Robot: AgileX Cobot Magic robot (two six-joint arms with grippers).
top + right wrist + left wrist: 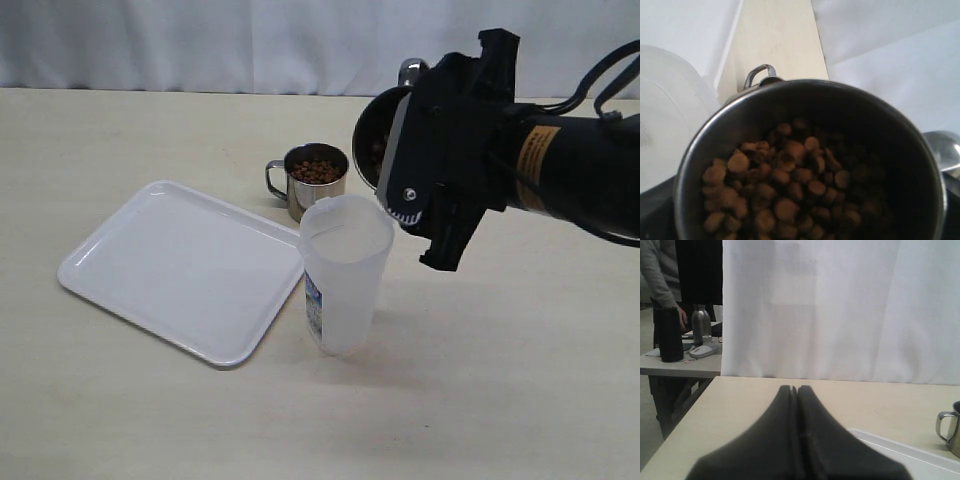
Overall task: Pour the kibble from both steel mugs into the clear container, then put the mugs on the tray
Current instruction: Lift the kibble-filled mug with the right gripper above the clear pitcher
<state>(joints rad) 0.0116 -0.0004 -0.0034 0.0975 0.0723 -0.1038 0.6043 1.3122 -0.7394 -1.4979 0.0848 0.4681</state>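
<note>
While right fingers [398, 160] grip tilted mug [368, 135] above container [345, 295] rim — left fingers [775, 440] closed.

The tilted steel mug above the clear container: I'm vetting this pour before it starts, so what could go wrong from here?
1. The tilted steel mug is about as wide as the clear container and hangs off to one side of its rim, so kibble may land on the table.
2. The container is tall and looks empty; a nudge at its rim could tip it.
3. The full steel mug close behind could get bumped.
</note>
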